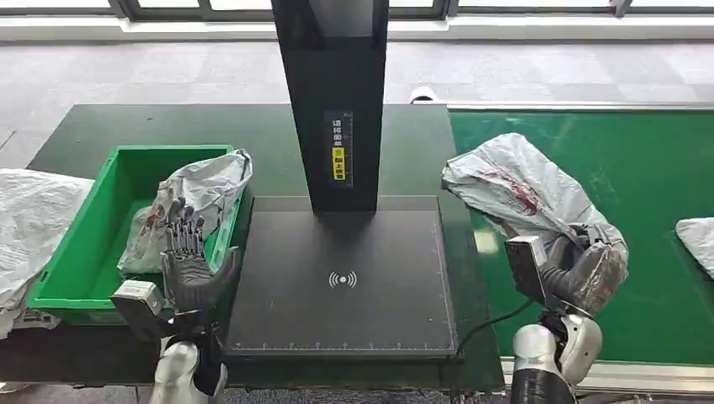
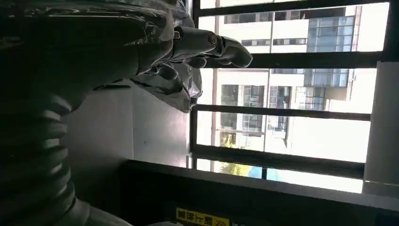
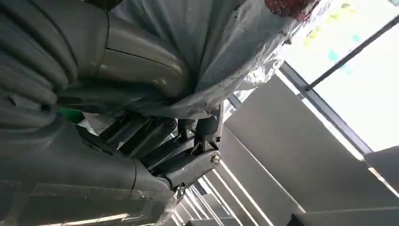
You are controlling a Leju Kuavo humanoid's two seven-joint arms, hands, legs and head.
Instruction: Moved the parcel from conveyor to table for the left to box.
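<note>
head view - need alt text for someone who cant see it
The robot's right hand holds a crumpled grey parcel above the green conveyor, beside a black scanner pad. Its left hand is raised, fingers apart, at the edge of a green bin where another grey parcel lies.

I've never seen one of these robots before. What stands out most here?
The right hand grips a crumpled grey parcel above the edge of the green conveyor. On the other side, the left hand is raised by a green bin holding another grey parcel. Between them stands a black scanning platform.
</note>
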